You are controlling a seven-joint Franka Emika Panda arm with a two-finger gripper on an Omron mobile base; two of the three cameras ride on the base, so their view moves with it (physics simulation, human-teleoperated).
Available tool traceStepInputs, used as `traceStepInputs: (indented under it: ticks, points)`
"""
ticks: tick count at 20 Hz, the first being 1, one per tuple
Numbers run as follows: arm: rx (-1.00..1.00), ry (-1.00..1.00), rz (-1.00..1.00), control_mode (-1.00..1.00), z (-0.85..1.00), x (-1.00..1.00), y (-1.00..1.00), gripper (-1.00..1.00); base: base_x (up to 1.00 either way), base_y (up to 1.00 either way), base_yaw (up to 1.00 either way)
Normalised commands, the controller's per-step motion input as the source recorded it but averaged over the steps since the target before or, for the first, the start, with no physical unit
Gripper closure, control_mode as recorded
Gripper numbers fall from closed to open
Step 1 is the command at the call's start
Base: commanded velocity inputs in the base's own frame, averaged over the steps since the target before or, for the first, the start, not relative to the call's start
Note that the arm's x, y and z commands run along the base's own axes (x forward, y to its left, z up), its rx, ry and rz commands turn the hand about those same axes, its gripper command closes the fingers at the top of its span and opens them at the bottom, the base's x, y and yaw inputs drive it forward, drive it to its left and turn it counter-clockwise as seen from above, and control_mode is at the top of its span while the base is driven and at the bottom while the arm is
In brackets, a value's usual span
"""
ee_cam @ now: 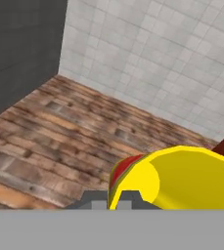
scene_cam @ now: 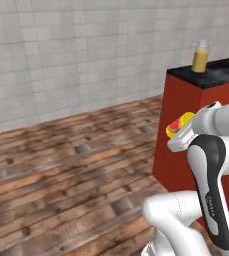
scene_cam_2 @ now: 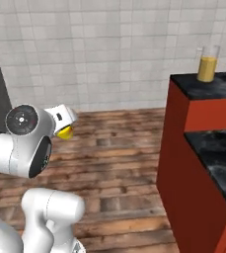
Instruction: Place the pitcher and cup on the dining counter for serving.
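Yellow cup (ee_cam: 182, 178) carried in clenched gripper (ee_cam: 114, 199), low beside dining counter (scene_cam: 186, 115); pitcher (scene_cam: 200, 56) already upright on far corner. Risks: clipping red front panel while lifting, or toppling pitcher on set-down.

My own wrist hides most of the cup (scene_cam: 182, 124), but my fingertips show at its rim. The dining counter (scene_cam_2: 206, 86) runs off the right edge. The pitcher (scene_cam_2: 207, 63) shows small but clear.
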Motion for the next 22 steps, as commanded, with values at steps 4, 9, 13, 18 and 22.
traceStepInputs:
  ticks: [4, 9, 13, 18, 22]
  points:
    - [0.00, 0.00, 0.00, 1.00, 0.00, 0.00, 0.00, 1.00, 1.00, 0.89, -0.61]
    - [0.00, 0.00, 0.00, 1.00, 0.00, 0.00, 0.00, 1.00, 1.00, 0.90, -0.61]
    - [0.00, 0.00, 0.00, 1.00, 0.00, 0.00, 0.00, 1.00, 0.99, 0.94, -0.59]
    - [0.00, 0.00, 0.00, 1.00, 0.00, 0.00, 0.00, 1.00, 1.00, 0.98, -0.56]
    - [0.00, 0.00, 0.00, 1.00, 0.00, 0.00, 0.00, 1.00, 1.00, 1.00, -0.53]
